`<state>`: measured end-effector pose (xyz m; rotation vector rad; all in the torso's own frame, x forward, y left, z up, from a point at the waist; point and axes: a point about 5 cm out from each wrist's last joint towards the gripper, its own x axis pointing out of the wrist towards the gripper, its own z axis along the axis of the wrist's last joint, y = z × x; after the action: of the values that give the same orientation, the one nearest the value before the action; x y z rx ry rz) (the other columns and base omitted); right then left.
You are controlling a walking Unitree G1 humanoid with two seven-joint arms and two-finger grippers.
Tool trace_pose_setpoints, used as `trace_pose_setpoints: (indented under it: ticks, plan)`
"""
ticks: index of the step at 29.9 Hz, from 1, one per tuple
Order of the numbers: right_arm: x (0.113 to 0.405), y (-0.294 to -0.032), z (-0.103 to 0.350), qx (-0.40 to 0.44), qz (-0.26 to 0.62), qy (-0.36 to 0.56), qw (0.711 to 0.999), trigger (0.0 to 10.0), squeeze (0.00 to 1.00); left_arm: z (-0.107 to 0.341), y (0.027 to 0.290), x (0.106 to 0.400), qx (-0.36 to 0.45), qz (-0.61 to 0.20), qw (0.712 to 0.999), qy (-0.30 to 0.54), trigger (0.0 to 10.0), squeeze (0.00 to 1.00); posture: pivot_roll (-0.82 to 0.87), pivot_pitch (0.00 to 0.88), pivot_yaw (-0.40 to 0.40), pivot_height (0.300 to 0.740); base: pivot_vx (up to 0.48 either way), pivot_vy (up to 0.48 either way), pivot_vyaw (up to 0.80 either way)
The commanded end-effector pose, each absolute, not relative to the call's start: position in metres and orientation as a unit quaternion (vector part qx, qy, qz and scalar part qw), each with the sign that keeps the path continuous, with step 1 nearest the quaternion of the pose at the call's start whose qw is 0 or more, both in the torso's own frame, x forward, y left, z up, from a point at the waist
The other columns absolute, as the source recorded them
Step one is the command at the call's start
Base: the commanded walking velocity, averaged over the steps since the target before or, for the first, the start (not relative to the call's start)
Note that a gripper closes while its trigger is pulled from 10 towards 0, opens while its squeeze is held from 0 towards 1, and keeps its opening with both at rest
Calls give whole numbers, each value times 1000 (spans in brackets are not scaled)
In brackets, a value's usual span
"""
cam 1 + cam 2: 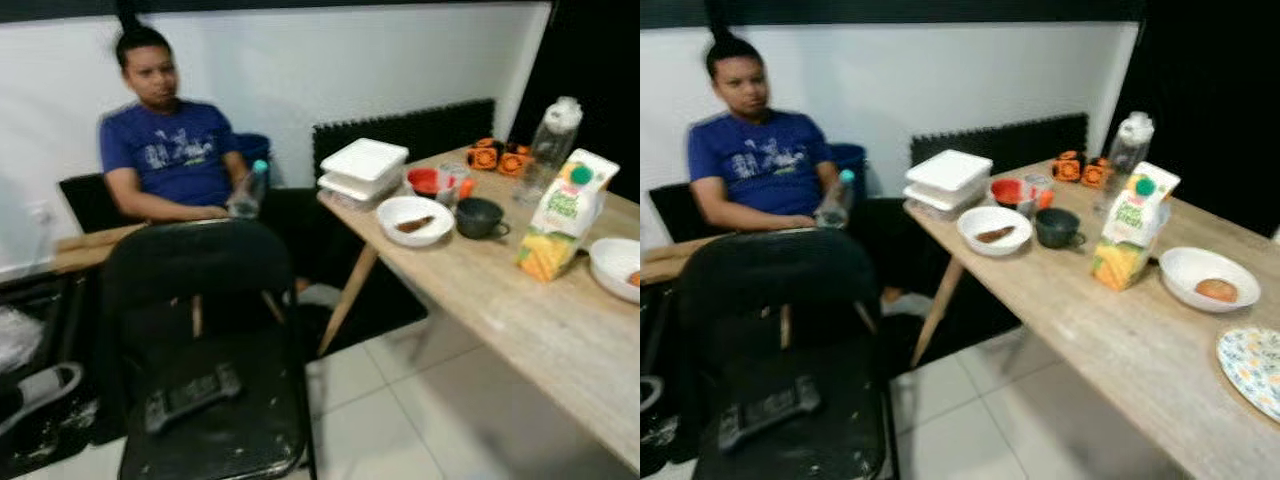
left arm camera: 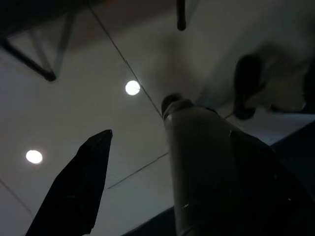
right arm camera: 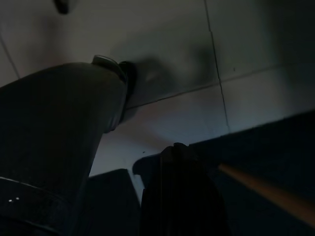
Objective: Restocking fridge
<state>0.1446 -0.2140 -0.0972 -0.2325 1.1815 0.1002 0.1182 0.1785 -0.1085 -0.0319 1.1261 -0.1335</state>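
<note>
An orange juice carton (image 1: 566, 214) stands upright on the wooden table (image 1: 520, 320) at the right. Behind it stands a clear water bottle (image 1: 548, 148) with a white cap. Both arms hang idle low over the tiled floor: my left gripper (image 2: 101, 147) shows dark beside my own grey leg (image 2: 206, 167), and my right gripper (image 3: 178, 157) is a dark shape in the shade. Neither is near the table's things.
A black folding chair (image 1: 205, 340) stands right in front of me. Behind it sits a person (image 1: 165, 140) in a blue shirt holding a small bottle (image 1: 248, 190). The table also holds white bowls (image 1: 415, 220), a dark mug (image 1: 480, 217), stacked white containers (image 1: 362, 168) and a patterned plate (image 1: 1252, 368).
</note>
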Motion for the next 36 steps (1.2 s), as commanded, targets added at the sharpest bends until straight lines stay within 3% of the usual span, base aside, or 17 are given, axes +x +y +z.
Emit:
trace_pose_setpoints:
  ticks: [1,36]
  plan:
    - [144,-218,-97,-110,41,557,822,10000,0,-109,176,118,-14,-68,843,533,10000,0,-81,0,21,740,0,0,-731]
    - [137,-228,-97,-126,24,570,811,10000,0,-109,174,119,-15,-60,846,529,10000,0,-88,0,19,740,0,0,-731]
